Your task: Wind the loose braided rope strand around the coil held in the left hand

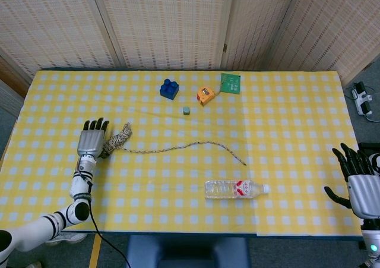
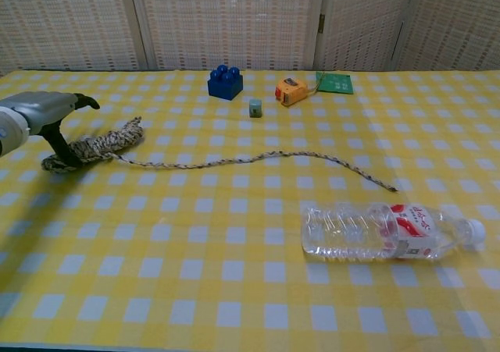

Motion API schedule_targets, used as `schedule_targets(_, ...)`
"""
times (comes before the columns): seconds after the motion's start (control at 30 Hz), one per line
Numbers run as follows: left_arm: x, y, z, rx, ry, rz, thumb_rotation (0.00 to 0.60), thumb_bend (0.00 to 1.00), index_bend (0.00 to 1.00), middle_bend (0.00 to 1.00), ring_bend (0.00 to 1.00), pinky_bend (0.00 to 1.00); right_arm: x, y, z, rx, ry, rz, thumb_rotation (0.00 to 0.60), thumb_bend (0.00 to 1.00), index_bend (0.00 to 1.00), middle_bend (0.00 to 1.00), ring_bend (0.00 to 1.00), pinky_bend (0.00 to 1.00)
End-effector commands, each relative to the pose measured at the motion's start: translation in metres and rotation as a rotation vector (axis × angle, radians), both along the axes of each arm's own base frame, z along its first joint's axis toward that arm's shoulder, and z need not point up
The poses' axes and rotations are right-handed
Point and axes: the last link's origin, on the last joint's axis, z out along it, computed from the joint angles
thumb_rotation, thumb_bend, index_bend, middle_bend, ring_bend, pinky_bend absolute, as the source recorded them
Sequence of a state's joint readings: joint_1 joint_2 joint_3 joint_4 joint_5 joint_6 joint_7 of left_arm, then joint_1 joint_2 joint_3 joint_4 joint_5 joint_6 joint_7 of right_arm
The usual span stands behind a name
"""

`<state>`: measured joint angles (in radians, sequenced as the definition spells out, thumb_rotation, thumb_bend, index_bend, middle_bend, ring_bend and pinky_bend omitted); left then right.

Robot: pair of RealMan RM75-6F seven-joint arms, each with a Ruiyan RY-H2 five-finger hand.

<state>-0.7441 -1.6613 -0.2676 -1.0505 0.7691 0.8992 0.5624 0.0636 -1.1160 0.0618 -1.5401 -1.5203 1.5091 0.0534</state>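
My left hand (image 1: 91, 142) lies at the table's left side, its fingers stretched out flat. In the chest view its thumb reaches down onto the near end of the braided rope coil (image 2: 98, 145), but my left hand (image 2: 39, 118) is not gripping the coil. The coil (image 1: 117, 138) lies slanted on the yellow checked cloth, just right of the hand. From it the loose strand (image 1: 178, 147) snakes right across the table and ends above the bottle; in the chest view the strand (image 2: 234, 160) lies flat. My right hand (image 1: 359, 182) hangs off the table's right edge, fingers spread, empty.
A clear water bottle (image 1: 234, 189) lies on its side near the front edge, below the strand's free end. At the back stand a blue brick (image 1: 169, 89), a small grey-green cube (image 1: 186, 110), an orange tape measure (image 1: 206, 95) and a green circuit board (image 1: 231, 82).
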Motion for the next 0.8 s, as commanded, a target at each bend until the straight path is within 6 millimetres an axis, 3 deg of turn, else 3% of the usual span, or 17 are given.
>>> schedule_targets(0.03, -0.003, 0.002, 0.002, 0.012, -0.065, 0.012, 0.6, 0.15, 0.28, 0.19, 0.21, 0.15, 0.0, 0.0, -0.001, 0.001, 0.001, 0.0, 0.6, 0.26, 0.0, 0.0, 0.05, 0.0)
schedule_targets(0.1, -0.003, 0.0, 0.0, 0.004, -0.105, 0.008, 0.6, 0.15, 0.33, 0.25, 0.26, 0.22, 0.001, -0.001, -0.002, 0.003, 0.0, -0.001, 0.6, 0.26, 0.0, 0.0, 0.05, 0.0)
schedule_targets(0.43, -0.003, 0.0, -0.012, -0.016, -0.113, -0.015, 0.6, 0.18, 0.41, 0.38, 0.38, 0.31, 0.002, 0.002, -0.002, 0.0, 0.001, -0.004, 0.6, 0.26, 0.0, 0.0, 0.05, 0.0)
schedule_targets(0.8, -0.01, 0.005, -0.011, -0.008, -0.139, 0.007, 0.6, 0.25, 0.44, 0.41, 0.4, 0.36, 0.0, 0.006, -0.001, -0.01, -0.002, -0.016, 0.6, 0.26, 0.0, 0.0, 0.05, 0.0)
